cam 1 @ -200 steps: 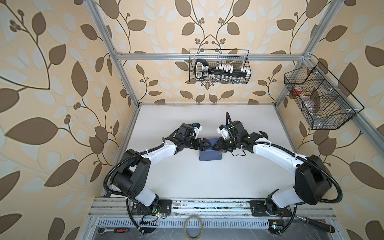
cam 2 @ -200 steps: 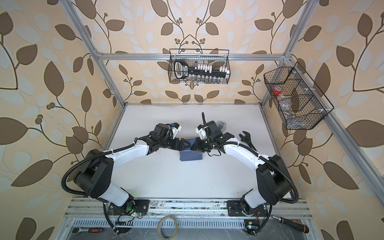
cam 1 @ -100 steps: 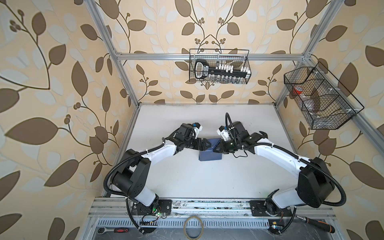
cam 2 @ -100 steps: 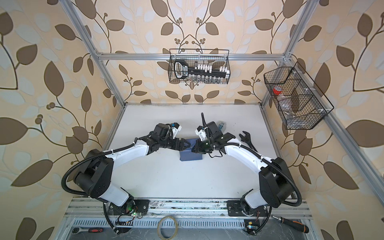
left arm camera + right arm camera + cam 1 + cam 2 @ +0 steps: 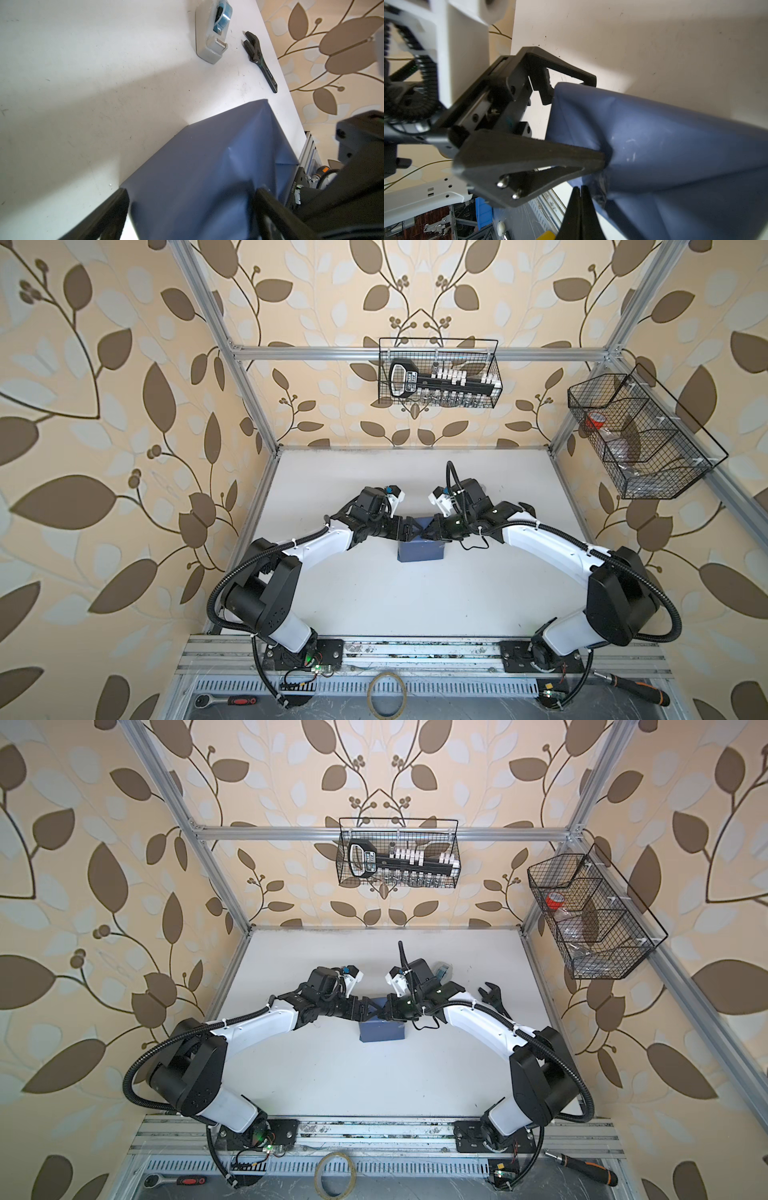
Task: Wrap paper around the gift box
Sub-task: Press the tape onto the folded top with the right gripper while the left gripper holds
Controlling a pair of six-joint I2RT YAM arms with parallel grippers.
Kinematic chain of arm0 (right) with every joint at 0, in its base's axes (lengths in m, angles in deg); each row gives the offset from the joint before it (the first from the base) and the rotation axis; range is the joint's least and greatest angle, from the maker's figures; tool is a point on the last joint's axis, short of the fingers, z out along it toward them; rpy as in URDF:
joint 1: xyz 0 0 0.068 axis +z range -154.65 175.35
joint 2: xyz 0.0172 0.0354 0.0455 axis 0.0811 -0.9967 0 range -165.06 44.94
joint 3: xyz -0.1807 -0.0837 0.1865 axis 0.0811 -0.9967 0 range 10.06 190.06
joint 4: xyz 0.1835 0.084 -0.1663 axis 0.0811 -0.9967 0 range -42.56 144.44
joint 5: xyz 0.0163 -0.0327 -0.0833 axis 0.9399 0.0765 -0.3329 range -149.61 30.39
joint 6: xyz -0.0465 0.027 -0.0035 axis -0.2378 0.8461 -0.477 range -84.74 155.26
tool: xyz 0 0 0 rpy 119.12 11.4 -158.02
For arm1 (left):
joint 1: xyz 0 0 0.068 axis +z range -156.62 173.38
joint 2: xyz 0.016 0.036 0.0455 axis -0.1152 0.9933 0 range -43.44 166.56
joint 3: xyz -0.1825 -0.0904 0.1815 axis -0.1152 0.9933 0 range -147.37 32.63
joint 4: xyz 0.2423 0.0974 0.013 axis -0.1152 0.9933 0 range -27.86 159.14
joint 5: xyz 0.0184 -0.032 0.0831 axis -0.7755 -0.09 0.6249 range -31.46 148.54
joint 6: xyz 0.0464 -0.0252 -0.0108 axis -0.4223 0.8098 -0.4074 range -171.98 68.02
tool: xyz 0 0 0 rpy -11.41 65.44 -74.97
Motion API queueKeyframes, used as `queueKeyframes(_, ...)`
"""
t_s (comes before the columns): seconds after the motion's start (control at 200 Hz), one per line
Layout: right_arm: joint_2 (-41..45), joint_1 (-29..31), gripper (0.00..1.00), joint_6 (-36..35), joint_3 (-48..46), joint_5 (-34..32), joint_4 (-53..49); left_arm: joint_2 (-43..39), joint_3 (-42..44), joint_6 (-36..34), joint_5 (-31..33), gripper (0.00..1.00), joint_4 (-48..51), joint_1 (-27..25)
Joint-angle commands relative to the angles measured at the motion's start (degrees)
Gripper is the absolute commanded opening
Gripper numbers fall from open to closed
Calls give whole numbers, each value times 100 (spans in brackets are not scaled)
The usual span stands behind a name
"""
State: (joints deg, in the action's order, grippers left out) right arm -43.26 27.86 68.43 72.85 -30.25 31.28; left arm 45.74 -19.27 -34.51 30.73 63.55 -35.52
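Observation:
The paper [image 5: 420,552] [image 5: 382,1032], slate-blue side out, is folded round a squarish parcel in the middle of the white table. The gift box is hidden inside the paper. My left gripper [image 5: 409,529] [image 5: 191,205] is open wide at the parcel's left end, its fingertips [image 5: 591,83] touching the paper [image 5: 675,145] and denting a fold. My right gripper [image 5: 428,531] [image 5: 580,187] is shut, with nothing visible between its fingers. It hangs over the parcel's top, tip to tip with the left gripper. In the left wrist view the paper [image 5: 207,155] spans the gap between both fingers.
A grey tape dispenser [image 5: 212,31] [image 5: 442,971] and a black wrench [image 5: 259,60] [image 5: 492,998] lie on the table [image 5: 415,605] behind my right arm. Wire baskets [image 5: 438,379] [image 5: 640,435] hang on the back and right walls. A tape ring [image 5: 387,699] lies at the front rail.
My right arm's elbow has shifted slightly. Both grippers and the parcel stay where they were.

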Motion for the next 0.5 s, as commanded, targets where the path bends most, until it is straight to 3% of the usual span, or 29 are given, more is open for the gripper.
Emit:
queueKeyframes(0.0,-24,52,0,39,-208,63,187,115,154,-320,534,95,729,-45)
queueKeyframes(0.495,393,159,0,155,-834,186,391,145,136,-333,557,95,738,-45)
